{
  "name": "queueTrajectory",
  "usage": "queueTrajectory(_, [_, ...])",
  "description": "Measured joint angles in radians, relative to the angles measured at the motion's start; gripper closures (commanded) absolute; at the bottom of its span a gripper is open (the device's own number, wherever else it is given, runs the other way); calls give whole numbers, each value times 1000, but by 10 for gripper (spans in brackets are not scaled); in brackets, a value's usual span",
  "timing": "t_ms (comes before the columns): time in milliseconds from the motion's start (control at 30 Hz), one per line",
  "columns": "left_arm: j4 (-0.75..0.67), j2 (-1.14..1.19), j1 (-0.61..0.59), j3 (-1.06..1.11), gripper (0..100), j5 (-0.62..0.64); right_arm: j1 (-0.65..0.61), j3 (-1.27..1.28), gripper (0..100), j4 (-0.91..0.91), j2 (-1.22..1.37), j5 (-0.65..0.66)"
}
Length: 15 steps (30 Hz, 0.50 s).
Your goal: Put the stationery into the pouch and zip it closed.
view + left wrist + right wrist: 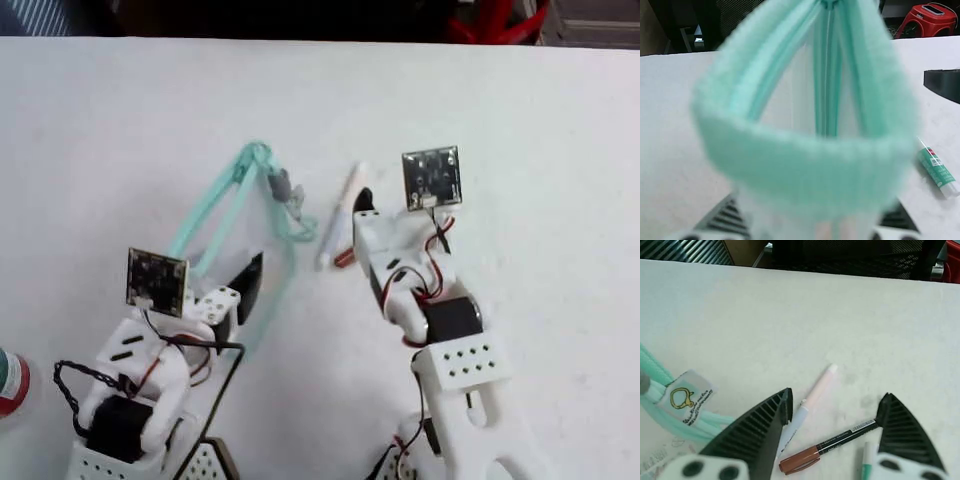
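- The left gripper (243, 288) is seen over the near end of the pouch (232, 215), on the robot's side of the white table (520, 110). Whether anything is clamped there cannot be told, as the pouch's mint-green zipper rim (805, 160) is blurred right in front of the left wrist camera.
- The pouch is laid in front of the left arm. Its mouth is spread into a long open loop, and its clear walls narrow to a tip away from the arm.
- The right gripper (837, 405) is placed over the table just beside the pouch. Its black fingers (757, 432) are spread wide and nothing is held.
- Three pieces of stationery are found on the table, outside the pouch. A black marker with a brown cap (832, 444) is laid crosswise between the right gripper's fingers. A green-and-white glue stick is set close beside it. A white pen (812, 397) is pointed away past the fingertips.
- A white label (687, 397) with a yellow drawing is attached near the pouch's far tip.
- A red, white and green round object (10, 385) is cut off by the left edge of the high view.
- A red object (930, 15) is seen beyond the table's far edge.
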Motion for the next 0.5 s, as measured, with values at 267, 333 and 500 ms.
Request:
queueTrajectory(267, [0, 0, 0, 0, 795, 0, -23, -410, 734, 224, 354, -2])
queueTrajectory(333, [0, 0, 0, 0, 796, 0, -41, -505, 734, 249, 496, -2])
queueTrajectory(500, [0, 0, 0, 0, 796, 0, -43, -738, 734, 279, 832, -97])
